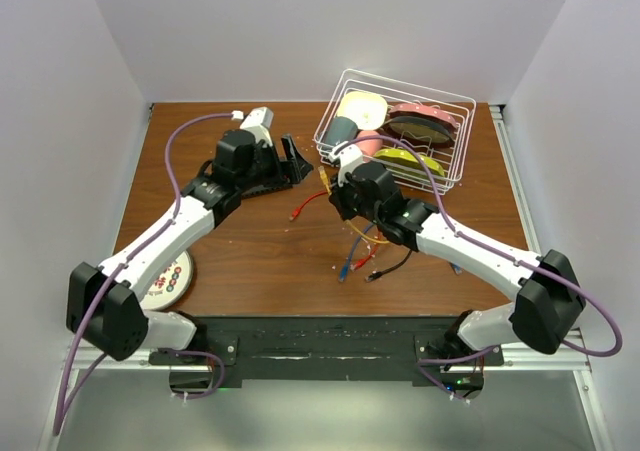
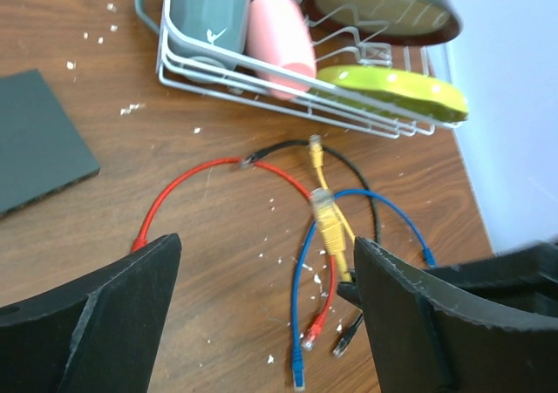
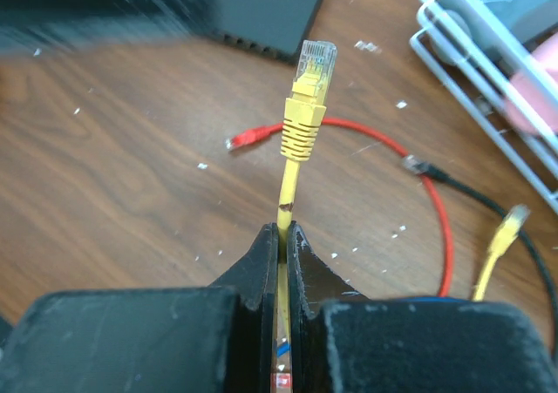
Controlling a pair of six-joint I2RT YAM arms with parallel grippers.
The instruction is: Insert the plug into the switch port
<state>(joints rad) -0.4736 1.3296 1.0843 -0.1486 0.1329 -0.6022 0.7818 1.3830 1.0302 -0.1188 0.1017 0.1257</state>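
The switch (image 3: 261, 10) is a flat matte-black box at the top of the right wrist view, its sockets on the near edge. It also lies at the left of the left wrist view (image 2: 35, 140). In the top view it is mostly hidden beside my left gripper. My right gripper (image 3: 281, 229) is shut on the yellow cable (image 3: 286, 193). The yellow plug (image 3: 309, 88) stands out ahead of the jaws, high above the table and well away from the switch. It also shows in the top view (image 1: 323, 178). My left gripper (image 2: 266, 245) is wide open and empty, by the switch (image 1: 293, 161).
A white wire dish basket (image 1: 440, 166) with cups and plates stands at the back right. Loose red (image 2: 174, 193), blue (image 2: 301, 297) and black (image 2: 370, 201) cables lie between the arms. A round patterned disc (image 1: 168, 279) lies at the front left.
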